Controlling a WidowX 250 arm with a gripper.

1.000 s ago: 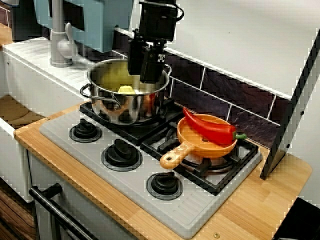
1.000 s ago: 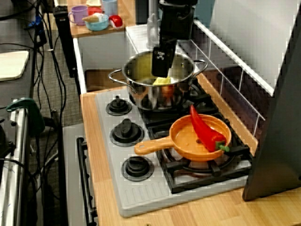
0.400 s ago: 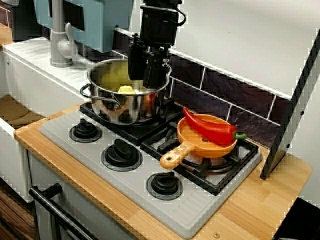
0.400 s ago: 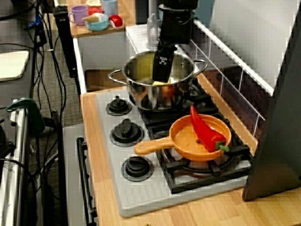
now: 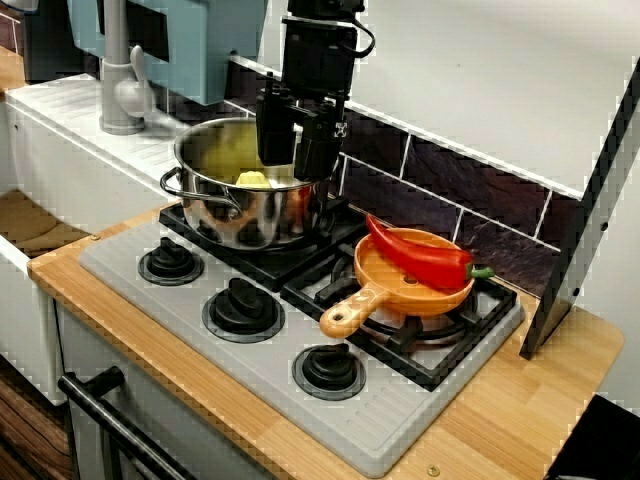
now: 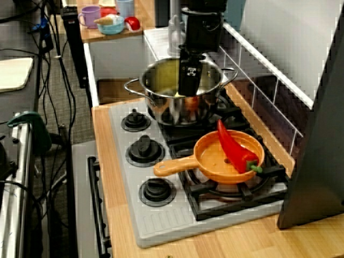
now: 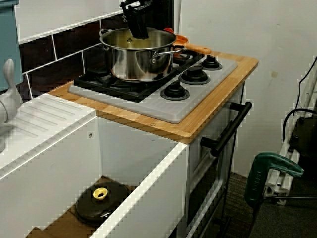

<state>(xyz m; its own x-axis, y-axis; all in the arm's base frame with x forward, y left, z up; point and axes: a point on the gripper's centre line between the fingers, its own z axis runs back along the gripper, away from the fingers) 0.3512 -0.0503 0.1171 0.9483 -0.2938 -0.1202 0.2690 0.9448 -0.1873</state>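
My black gripper (image 5: 296,162) reaches down into a steel pot (image 5: 240,215) on the back left burner. Its two fingers are spread apart, so it is open with nothing held. A yellow food piece (image 5: 253,179) lies inside the pot just left of the fingers. In the view from the stove's end the gripper (image 6: 189,88) hides most of that piece inside the pot (image 6: 172,110). From the sink side the gripper (image 7: 137,30) dips past the rim of the pot (image 7: 133,62). A red pepper (image 5: 420,255) lies in an orange pan (image 5: 400,290) on the right burner.
Three black knobs (image 5: 243,305) line the stove's front. A faucet (image 5: 120,80) and white sink stand to the left, with a black lid (image 7: 99,201) in the basin. A tiled backsplash runs behind; a dark panel (image 5: 590,200) leans at the right. An oven handle (image 7: 225,131) juts out below.
The gripper has sunk lower into the pot and shifted slightly right. Its fingers have stayed apart. The pot, pan and pepper have not moved.
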